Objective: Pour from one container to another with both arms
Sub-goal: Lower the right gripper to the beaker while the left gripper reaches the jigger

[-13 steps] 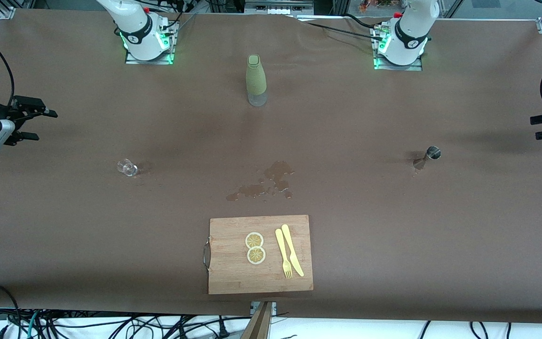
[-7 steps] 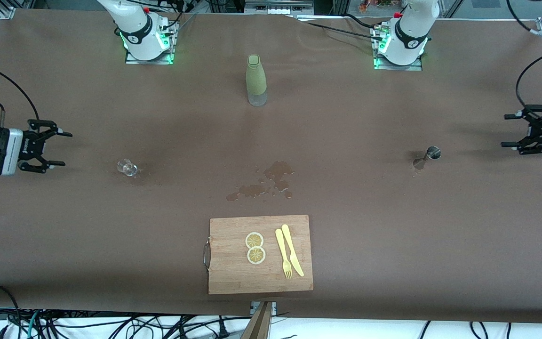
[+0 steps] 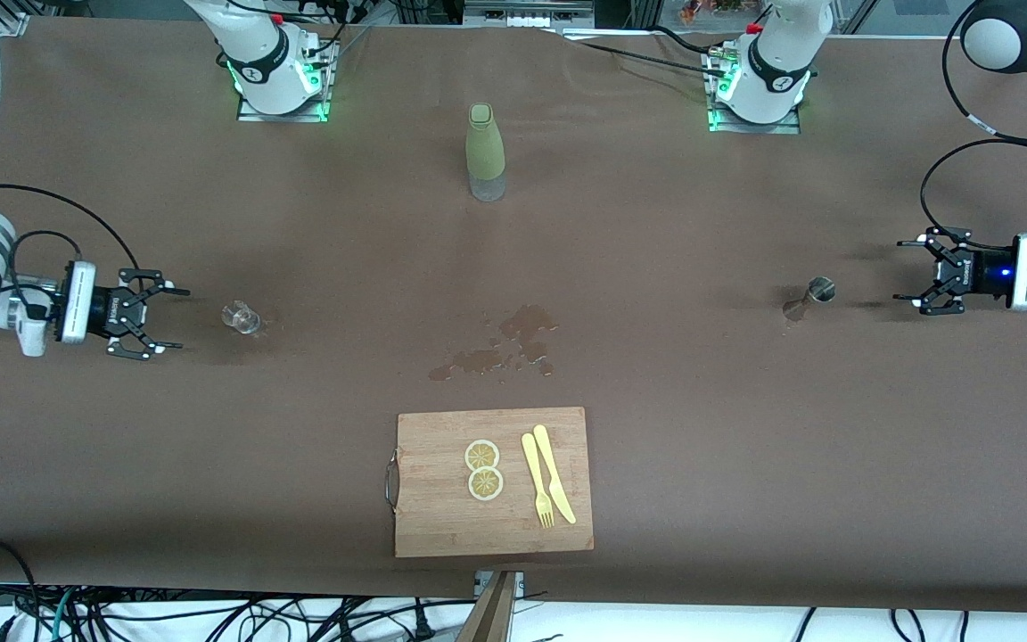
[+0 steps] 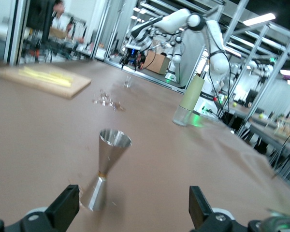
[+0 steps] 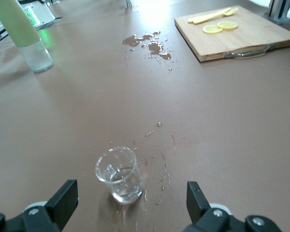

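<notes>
A small clear glass (image 3: 242, 317) (image 5: 120, 175) stands on the brown table toward the right arm's end. My right gripper (image 3: 173, 319) (image 5: 130, 203) is open, low over the table beside the glass, fingers pointing at it with a gap between. A steel jigger (image 3: 809, 297) (image 4: 104, 168) stands toward the left arm's end. My left gripper (image 3: 903, 270) (image 4: 134, 205) is open beside the jigger, pointing at it, apart from it. Nothing is held.
A green bottle with a clear base (image 3: 485, 153) stands between the arm bases. A spilled puddle (image 3: 505, 346) lies mid-table. Nearer the front camera, a wooden cutting board (image 3: 442, 526) carries two lemon slices (image 3: 483, 469), a yellow fork and a knife (image 3: 547, 486).
Both arms have swung in from the table's ends. The right gripper came toward the glass and the left gripper toward the jigger, both dropping lower. Both stay open.
</notes>
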Controlling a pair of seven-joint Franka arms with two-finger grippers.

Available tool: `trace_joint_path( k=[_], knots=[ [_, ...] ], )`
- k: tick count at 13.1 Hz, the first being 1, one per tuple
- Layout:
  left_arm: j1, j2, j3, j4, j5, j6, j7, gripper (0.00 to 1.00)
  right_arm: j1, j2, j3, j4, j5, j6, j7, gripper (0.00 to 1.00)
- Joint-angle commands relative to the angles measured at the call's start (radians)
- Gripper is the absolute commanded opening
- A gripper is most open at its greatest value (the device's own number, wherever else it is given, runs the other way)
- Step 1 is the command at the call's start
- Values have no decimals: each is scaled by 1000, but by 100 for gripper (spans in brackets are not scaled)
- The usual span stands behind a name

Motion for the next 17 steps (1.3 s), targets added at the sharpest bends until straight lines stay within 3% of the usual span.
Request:
trace_joint_path(
  k=[1, 4, 12, 13, 14, 15, 17],
  knots=[
    [-32, 61, -7, 26, -55, 27, 214, 100, -13, 75, 9, 5, 94, -18, -138, 100],
    [-72, 136, -11, 28, -148, 35, 315, 100, -10, 118, 13, -13, 152, -23, -181, 100],
    [-123, 178, -54, 28, -153, 93, 387, 100, 3, 177, 85, -59, 261, -14, -240, 99],
    [-130, 182, -54, 28, -153, 93, 387, 100, 3, 177, 86, -59, 265, -17, -246, 91],
    [-137, 191, -54, 26, -152, 93, 386, 100, 3, 177, 86, -56, 266, -17, -246, 73],
    [-140, 193, -56, 25, -152, 93, 386, 100, 3, 177, 86, -50, 265, -12, -244, 44],
    [-144, 192, -56, 23, -149, 90, 374, 100, 1, 177, 86, -50, 265, -18, -235, 17]
  ],
)
